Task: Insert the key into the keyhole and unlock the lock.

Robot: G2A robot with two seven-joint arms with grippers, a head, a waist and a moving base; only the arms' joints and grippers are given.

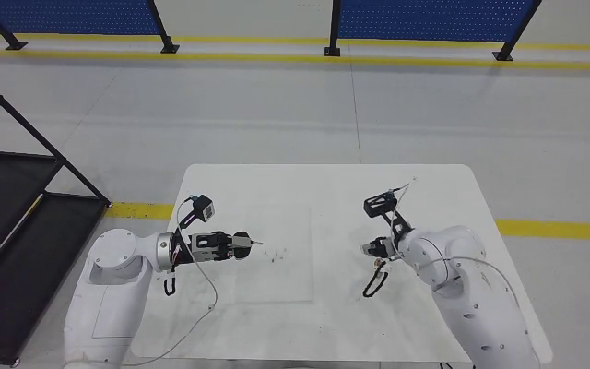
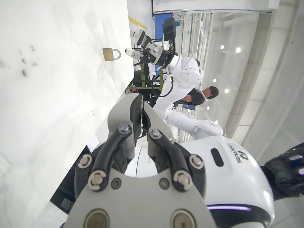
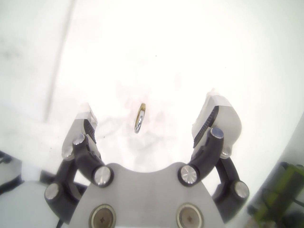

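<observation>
The brass padlock (image 2: 110, 54) with its silver shackle sits right of the middle of the white surface (image 1: 304, 194). It is well apart from every edge, with bare room all round. The right pincer (image 3: 150, 106) hangs near it, spread wide. The left pincer (image 2: 141, 103), well apart, is closed on the thin key (image 1: 255, 243).

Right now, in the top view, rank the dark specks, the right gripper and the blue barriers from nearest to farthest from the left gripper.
1. Dark specks, on the table just ahead of the left gripper.
2. Right gripper, across the table.
3. Blue barriers, far behind the table.
</observation>
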